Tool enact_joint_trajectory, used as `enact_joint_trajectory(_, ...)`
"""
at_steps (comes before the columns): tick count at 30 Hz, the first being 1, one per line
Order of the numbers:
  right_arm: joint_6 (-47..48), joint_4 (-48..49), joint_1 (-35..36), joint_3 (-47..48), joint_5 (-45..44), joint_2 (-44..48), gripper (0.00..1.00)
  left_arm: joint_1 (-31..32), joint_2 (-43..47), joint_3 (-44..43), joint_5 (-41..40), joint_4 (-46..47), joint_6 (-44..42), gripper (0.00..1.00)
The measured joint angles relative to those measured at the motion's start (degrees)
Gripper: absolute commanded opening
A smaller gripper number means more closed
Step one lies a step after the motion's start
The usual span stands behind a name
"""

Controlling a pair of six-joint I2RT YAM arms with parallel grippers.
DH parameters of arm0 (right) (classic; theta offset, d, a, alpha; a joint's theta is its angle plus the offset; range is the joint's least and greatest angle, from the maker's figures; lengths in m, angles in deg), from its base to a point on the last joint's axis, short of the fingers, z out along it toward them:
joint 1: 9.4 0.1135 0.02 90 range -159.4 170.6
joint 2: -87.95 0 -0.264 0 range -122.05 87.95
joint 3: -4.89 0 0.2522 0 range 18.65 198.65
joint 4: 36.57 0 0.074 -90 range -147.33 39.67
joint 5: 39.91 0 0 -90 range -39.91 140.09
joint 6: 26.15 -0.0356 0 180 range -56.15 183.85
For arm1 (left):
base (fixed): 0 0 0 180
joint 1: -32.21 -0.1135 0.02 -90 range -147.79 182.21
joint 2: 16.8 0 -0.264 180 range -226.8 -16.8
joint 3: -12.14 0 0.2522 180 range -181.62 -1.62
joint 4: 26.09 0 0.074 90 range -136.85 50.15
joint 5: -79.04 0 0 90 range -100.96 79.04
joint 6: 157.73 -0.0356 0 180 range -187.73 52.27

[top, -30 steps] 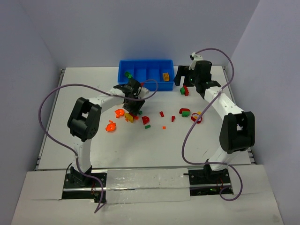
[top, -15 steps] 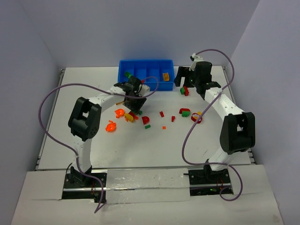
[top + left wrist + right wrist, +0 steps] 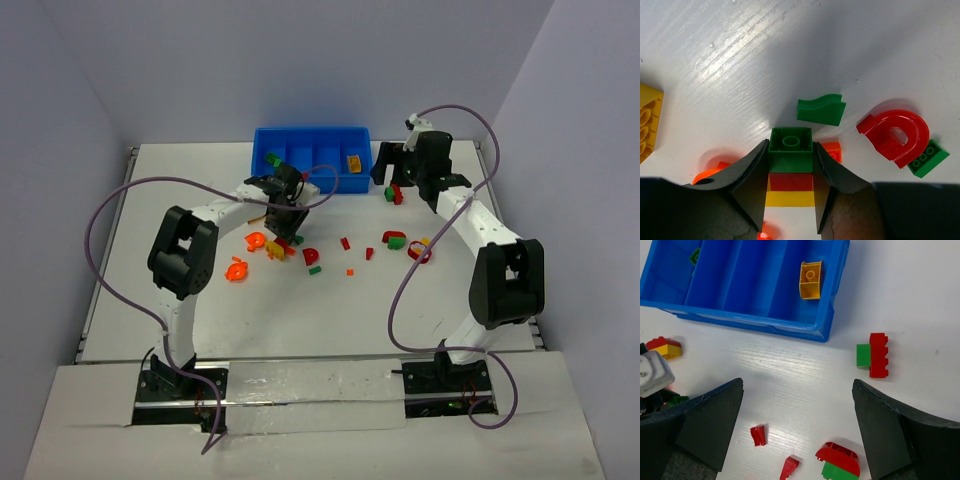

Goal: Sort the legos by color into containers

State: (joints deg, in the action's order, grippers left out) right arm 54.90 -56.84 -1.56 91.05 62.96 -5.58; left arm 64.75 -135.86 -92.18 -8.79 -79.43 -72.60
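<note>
Just in front of the blue tray, below its left half, the left gripper is closed on a green brick, with 1 finger pressed to each side. A red block and a yellow block sit directly under the green one between the fingers. Whether the 3 are joined cannot be told, and bare table shows below the yellow. An orange piece is half hidden behind 1 finger. A red arch covers part of a small green brick, and a yellow brick is cut by the picture's edge.

The right gripper hovers off the tray's right front corner, fingers spread wide, holding nothing. The tray's rightmost compartment holds 1 yellow-orange brick. The leftmost holds a green piece, partly out of frame. A red brick touches a green block on the table just right of that corner.
</note>
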Motion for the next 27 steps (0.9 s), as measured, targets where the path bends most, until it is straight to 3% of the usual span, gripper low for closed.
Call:
enact_joint_trajectory(1, -0.1, 0.0, 0.0, 0.0, 0.2, 0.0, 0.96, 0.0, 0.0, -0.3, 0.1, -0.3, 0.1, 0.13)
enact_joint_trajectory(2, -0.3, -0.1, 0.0, 0.0, 0.5, 0.0, 0.96, 0.0, 0.2, -0.5, 0.3, -0.3, 0.1, 0.00)
enact_joint_trajectory(8, -2.8, -0.3, 0.0, -0.8, 4.1, 1.2, 0.96, 0.0, 5.8, -0.7, 1.8, -0.3, 2.4, 0.00)
enact_joint_trajectory(16, -11.3, 0.2, 1.8, -2.6, 13.0, 5.2, 0.93, 0.0, 18.5, -0.7, -2.5, 3.0, 15.2, 0.00)
enact_joint_trajectory(27, -19.3, 1.6, 16.0, -2.3, 19.2, 5.0, 0.93, 1.4, 23.7, 1.7, -9.7, 7.4, 28.8, 0.00)
